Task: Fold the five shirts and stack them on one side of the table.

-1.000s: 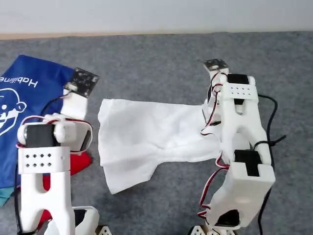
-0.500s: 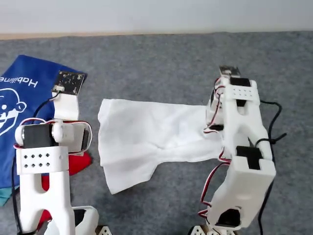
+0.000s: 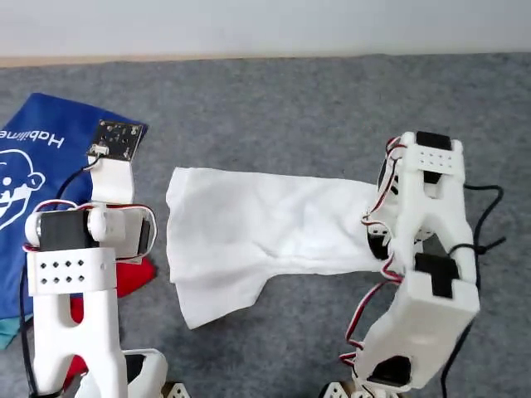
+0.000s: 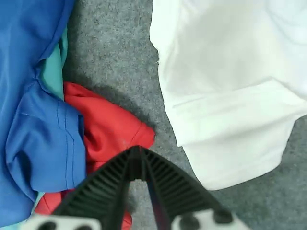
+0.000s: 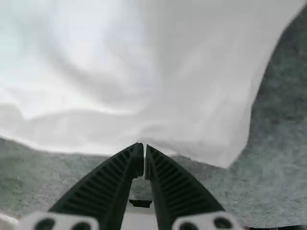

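Note:
A white shirt (image 3: 257,232) lies spread and creased across the middle of the grey table. Its right end reaches under the right arm (image 3: 419,240). In the right wrist view my right gripper (image 5: 144,146) is shut, its tips just at the white shirt's hem (image 5: 158,96); whether they pinch the cloth I cannot tell. A blue shirt (image 3: 41,166) lies at the left with a red shirt (image 3: 133,278) and a teal one (image 4: 55,67) tucked under it. My left gripper (image 4: 140,151) is shut and hovers over the red shirt (image 4: 108,132), holding nothing.
Grey carpet-like table surface (image 3: 274,108) shows bare behind the white shirt, up to the pale wall. The left arm (image 3: 79,274) stands over the pile of coloured shirts. A strip of bare table (image 4: 120,62) separates the pile from the white shirt.
The right arm has drawn back to the right, uncovering more of the white shirt's end. The left wrist shifted slightly left. The white shirt has kept its shape.

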You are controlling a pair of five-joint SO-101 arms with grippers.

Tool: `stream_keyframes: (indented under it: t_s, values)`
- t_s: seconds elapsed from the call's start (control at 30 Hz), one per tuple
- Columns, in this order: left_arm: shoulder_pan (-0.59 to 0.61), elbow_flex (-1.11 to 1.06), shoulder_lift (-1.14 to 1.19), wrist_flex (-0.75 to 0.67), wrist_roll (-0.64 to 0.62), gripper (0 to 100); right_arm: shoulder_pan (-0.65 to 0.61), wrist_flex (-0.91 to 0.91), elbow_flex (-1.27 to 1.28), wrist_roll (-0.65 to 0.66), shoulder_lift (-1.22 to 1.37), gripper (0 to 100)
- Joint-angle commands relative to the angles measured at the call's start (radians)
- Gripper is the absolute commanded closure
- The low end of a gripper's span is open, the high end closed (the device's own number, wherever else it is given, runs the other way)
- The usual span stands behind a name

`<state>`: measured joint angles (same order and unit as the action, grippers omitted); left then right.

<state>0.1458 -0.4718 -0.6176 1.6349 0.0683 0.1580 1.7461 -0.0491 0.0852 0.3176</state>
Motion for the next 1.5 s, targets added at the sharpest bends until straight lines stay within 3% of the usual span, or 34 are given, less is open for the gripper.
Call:
stream_keyframes:
  t_s: [0.0, 0.17, 0.37, 0.57, 0.7, 0.83, 1.13, 1.47]
  values:
    - [0.005, 0.024, -0.031, 0.011, -0.009, 100, 0.065, 0.048, 0.003, 0.046, -0.151, 99.0]
    - [0.005, 0.024, -0.031, 0.012, -0.009, 100, 0.125, 0.022, 0.075, 0.178, -0.282, 99.0]
    - [0.005, 0.024, -0.031, 0.012, -0.009, 100, 0.082, -0.262, 0.144, 0.176, -0.197, 99.0]
    - [0.005, 0.024, -0.031, 0.012, -0.009, 100, 0.008, -0.394, 0.146, 0.12, -0.035, 99.0]
    - [0.005, 0.024, -0.031, 0.012, -0.009, 100, 0.018, -0.308, 0.146, 0.114, -0.007, 99.0]
    - [0.005, 0.024, -0.031, 0.012, -0.009, 100, 0.117, -0.179, 0.146, 0.115, -0.028, 99.0]
    - [0.005, 0.024, -0.031, 0.012, -0.009, 100, 0.285, -0.093, 0.146, 0.324, -0.05, 99.0]
    - [0.005, 0.024, -0.031, 0.012, -0.009, 100, 0.173, -0.012, 0.11, 0.269, -0.156, 99.0]
